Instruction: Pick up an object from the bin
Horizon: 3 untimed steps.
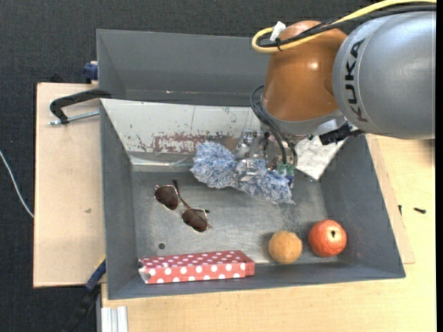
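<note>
Near the back wall of the bin (173,61), the end effector (266,163) is seen over a crumpled blue cloth (214,166); whether it is spread cannot be told.

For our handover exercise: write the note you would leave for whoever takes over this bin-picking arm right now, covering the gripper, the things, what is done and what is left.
Gripper: down on the blue and white cloth mid-bin, near the back wall; grip cannot be judged.
Other things: sunglasses left of centre; red spotted box along the front wall; orange and apple front right; white packet on the right, beside the arm.
Done: arm lowered to the cloth.
Left: nothing is lifted yet; secure one thing and raise it out.
</note>
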Tool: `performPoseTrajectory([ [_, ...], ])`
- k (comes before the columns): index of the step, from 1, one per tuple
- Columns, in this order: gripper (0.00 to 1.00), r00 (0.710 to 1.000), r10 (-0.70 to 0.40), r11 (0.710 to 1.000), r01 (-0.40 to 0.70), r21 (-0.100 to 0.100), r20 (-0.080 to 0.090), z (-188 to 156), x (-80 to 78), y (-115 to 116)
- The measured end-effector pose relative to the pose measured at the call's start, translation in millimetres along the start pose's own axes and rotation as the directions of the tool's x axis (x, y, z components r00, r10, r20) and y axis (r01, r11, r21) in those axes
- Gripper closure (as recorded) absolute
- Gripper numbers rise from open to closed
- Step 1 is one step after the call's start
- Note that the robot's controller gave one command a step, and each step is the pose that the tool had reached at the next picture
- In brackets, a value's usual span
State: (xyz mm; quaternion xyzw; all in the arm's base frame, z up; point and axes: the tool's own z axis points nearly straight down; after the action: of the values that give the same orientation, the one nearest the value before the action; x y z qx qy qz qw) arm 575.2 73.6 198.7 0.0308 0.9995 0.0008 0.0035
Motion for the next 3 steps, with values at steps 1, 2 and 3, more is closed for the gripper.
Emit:
performPoseTrajectory([
  [1,1.00,0.999,-0.035,0.999,0.035,0.001,-0.002,-59.0,6.9,-18.6],
  [2,1.00,0.865,-0.502,0.865,0.502,-0.001,-0.003,120.2,-21.0,19.9],
  [3,1.00,0.865,-0.502,0.865,0.502,-0.001,-0.003,120.2,-21.0,19.9],
])
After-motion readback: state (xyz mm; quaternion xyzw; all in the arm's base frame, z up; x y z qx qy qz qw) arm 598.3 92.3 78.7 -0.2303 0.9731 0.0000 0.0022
